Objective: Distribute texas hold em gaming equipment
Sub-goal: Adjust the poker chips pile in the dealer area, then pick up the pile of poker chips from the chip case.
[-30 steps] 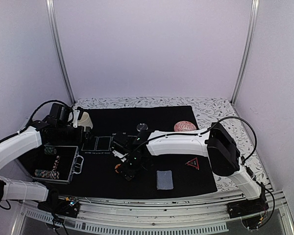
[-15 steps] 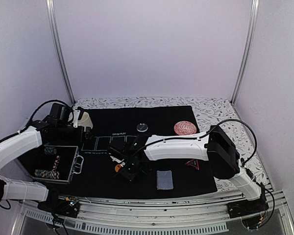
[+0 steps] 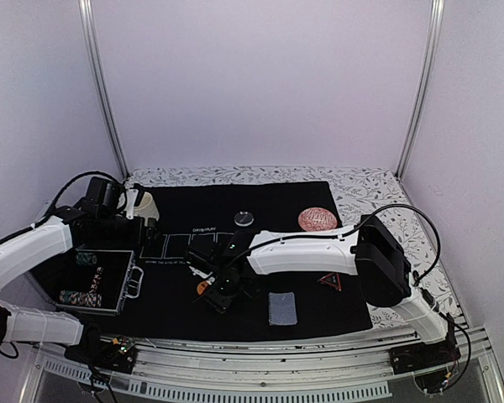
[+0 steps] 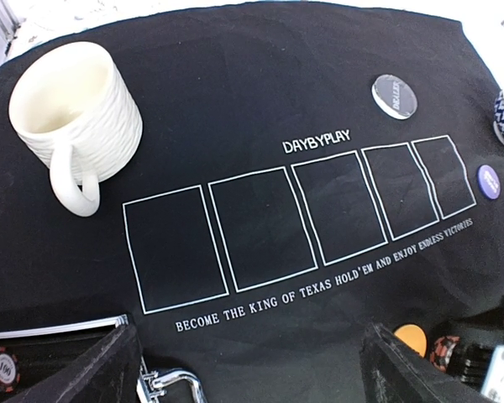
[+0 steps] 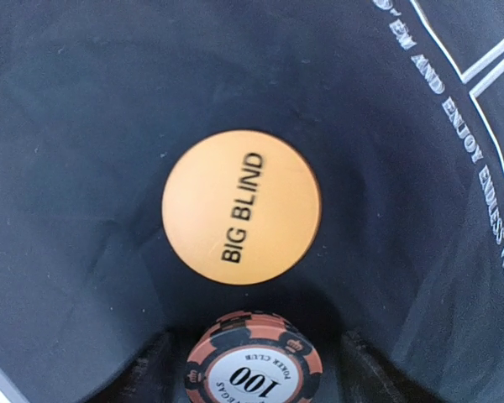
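the right tool (image 3: 222, 291) is low over the black mat (image 3: 269, 197). its fingers (image 5: 365, 374) are dark blurs at the bottom of the wrist view, so i cannot tell if they pinch the chip stack (image 5: 254, 363) marked "100" between them, cut off below. just beyond it the orange disc (image 5: 241, 206) lies flat, its "big blind" lettering face up and running diagonally. the card deck (image 3: 281, 308) lies beside the arm, long axis near-to-far. the left tool (image 4: 250, 353) is spread wide by the chip case (image 3: 97, 284).
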Action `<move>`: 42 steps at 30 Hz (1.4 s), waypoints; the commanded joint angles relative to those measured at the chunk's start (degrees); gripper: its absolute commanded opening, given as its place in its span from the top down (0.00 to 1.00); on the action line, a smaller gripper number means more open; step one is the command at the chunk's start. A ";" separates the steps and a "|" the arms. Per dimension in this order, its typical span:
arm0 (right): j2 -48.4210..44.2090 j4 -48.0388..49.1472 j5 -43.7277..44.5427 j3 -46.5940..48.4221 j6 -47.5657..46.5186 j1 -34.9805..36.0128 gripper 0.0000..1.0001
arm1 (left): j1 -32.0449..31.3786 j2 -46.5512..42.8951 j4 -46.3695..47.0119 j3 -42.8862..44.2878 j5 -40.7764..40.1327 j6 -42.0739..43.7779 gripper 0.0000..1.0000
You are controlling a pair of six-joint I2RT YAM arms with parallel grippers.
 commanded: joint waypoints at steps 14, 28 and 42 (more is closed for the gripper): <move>-18.89 2.32 5.57 -8.13 7.74 -0.06 0.01 | 0.78 -1.50 3.40 -0.70 -1.41 -2.15 0.06; -42.91 0.16 14.00 -30.74 22.56 -1.78 0.01 | 0.74 1.77 -3.24 2.69 -18.77 -12.93 0.02; -54.40 15.60 10.70 -42.83 3.80 -12.70 0.01 | 15.56 7.00 -13.68 6.36 -22.52 -21.77 0.02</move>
